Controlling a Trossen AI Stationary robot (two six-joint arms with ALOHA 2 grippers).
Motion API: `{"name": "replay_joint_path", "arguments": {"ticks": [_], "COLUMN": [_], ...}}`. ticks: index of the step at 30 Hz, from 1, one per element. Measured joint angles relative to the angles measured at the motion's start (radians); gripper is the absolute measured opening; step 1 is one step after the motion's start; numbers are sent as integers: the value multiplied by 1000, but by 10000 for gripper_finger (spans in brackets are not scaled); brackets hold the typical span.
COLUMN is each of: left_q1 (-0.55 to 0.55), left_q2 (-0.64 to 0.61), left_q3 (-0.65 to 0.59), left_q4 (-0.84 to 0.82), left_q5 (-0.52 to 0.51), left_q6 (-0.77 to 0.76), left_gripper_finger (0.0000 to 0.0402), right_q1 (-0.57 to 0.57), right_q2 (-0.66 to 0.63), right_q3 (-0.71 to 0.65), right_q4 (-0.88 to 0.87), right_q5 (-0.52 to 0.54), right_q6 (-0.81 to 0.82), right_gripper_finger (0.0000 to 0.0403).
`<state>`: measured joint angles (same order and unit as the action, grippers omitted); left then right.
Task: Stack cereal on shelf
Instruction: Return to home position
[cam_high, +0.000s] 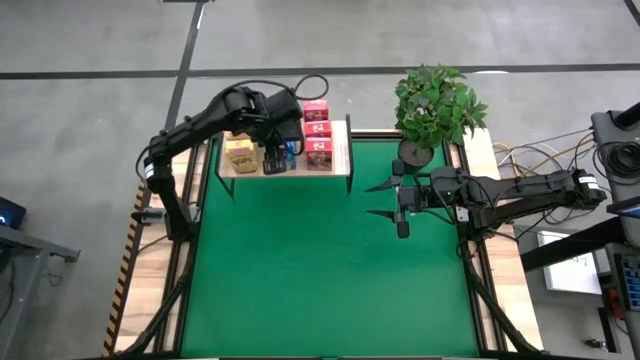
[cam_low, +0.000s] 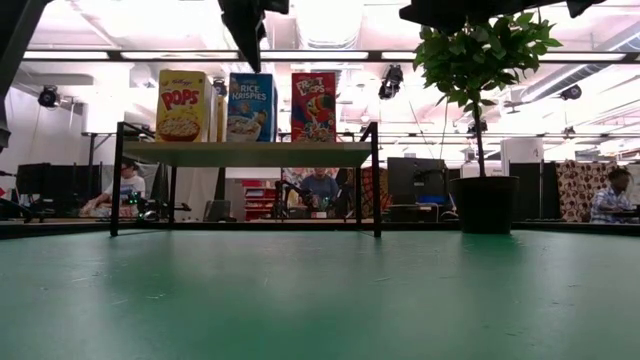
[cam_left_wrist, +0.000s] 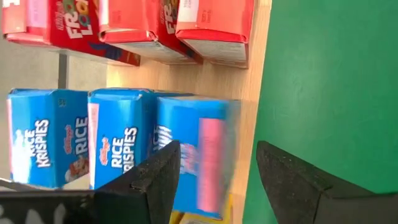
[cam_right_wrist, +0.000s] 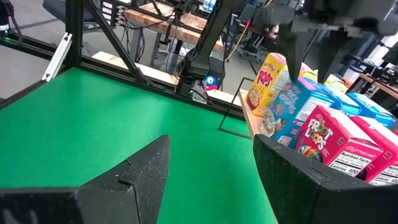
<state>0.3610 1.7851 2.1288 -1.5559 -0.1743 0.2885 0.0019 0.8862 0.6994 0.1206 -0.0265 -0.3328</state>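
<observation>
Fingers (cam_left_wrist: 155, 180) spread above upright cereal (cam_low: 250, 105) on shelf (cam_low: 245, 153)

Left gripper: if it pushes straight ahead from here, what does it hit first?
Probably the nearest blue cereal box, dead ahead of the open left gripper; how far off is unclear.

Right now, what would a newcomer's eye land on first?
The wooden shelf at the far edge of the green mat holds rows of yellow Pops, blue Rice Krispies and red Froot Loops. The left gripper hangs open over the blue row. The right gripper waits open near a potted plant.
</observation>
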Motion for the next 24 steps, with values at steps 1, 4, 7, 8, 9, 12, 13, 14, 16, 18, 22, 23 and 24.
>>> {"name": "replay_joint_path", "arguments": {"ticks": [1,4,7,8,9,12,13,14,16,18,22,23,24], "left_q1": [0,0,0,0,0,0,0,0,-3,-15,-63,-78,-94], "left_q2": [-2,-18,-51,-61,-71,-110,-128,-145,-185,-229,-355,-390,-425], "left_q3": [8,17,11,7,4,-7,-12,-15,-30,-66,-213,-263,-314], "left_q4": [-5,-15,-16,-16,-16,-16,-15,-16,-11,22,149,197,242], "left_q5": [0,10,33,42,55,109,127,144,169,174,187,187,187], "left_q6": [-7,-19,-23,-30,-39,-57,-66,-73,-95,-123,-156,-168,-180], "left_gripper_finger": [194,194,195,195,195,195,195,195,195,195,195,195,195], "right_q1": [0,0,0,0,0,0,0,0,0,0,0,0,0], "right_q2": [0,0,0,0,0,0,0,0,0,0,0,0,0], "right_q3": [0,0,0,0,0,0,0,0,0,0,0,0,0], "right_q4": [-2,-5,-6,-6,-6,-12,-13,-12,-12,-17,-34,-40,-41], "right_q5": [0,0,0,0,0,0,0,0,0,0,0,0,0], "right_q6": [0,0,0,0,0,0,0,0,-4,-5,-7,-7,-7], "right_gripper_finger": [221,221,221,221,221,221,221,221,221,221,221,221,221]}}
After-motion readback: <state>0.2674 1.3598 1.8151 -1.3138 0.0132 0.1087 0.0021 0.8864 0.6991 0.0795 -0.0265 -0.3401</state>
